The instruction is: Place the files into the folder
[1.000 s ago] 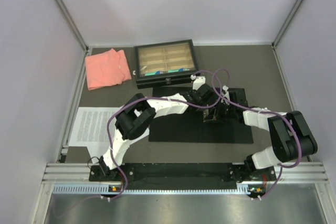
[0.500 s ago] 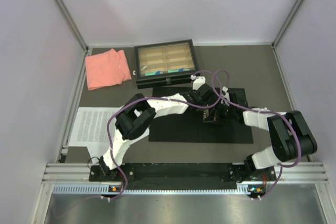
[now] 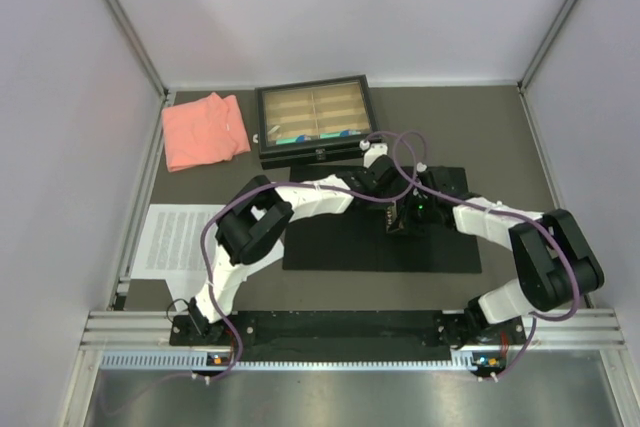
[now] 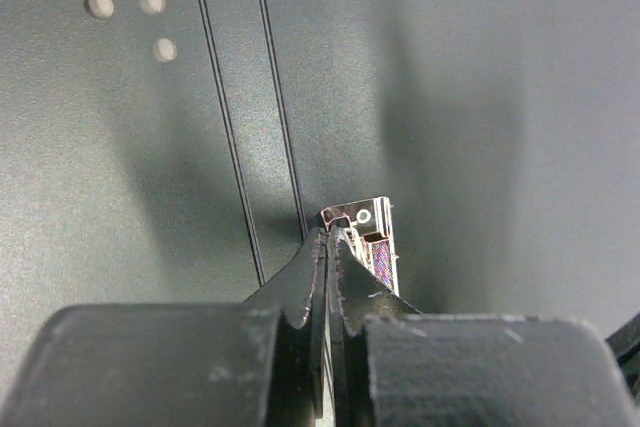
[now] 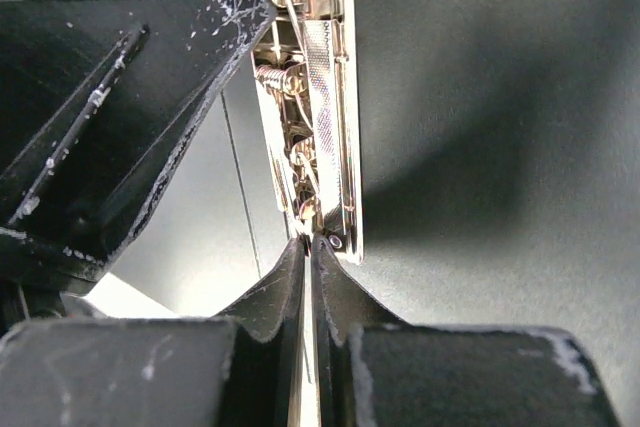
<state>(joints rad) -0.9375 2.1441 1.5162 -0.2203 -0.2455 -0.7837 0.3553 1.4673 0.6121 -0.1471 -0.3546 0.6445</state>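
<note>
The folder point(image 3: 330, 247) lies open on the table, matte black inside up. Its metal clip point(image 3: 402, 224) sits near the middle fold and shows in the left wrist view point(image 4: 362, 219) and the right wrist view point(image 5: 322, 97). My left gripper point(image 3: 392, 209) point(image 4: 328, 235) is shut, with its tips at one end of the clip. My right gripper point(image 3: 416, 213) point(image 5: 307, 240) is shut on a thin metal strip at the clip's other end. The files point(image 3: 180, 239), white printed sheets, lie flat at the table's left, apart from both grippers.
A salmon-pink cloth point(image 3: 205, 130) lies at the back left. A black-framed tray point(image 3: 315, 119) with tan compartments stands at the back, just beyond the folder. Grey walls close in on three sides. The arms' mounting rail point(image 3: 340, 327) runs along the near edge.
Both grippers have stayed about where they were over the folder's clip. The files, cloth and tray have not moved.
</note>
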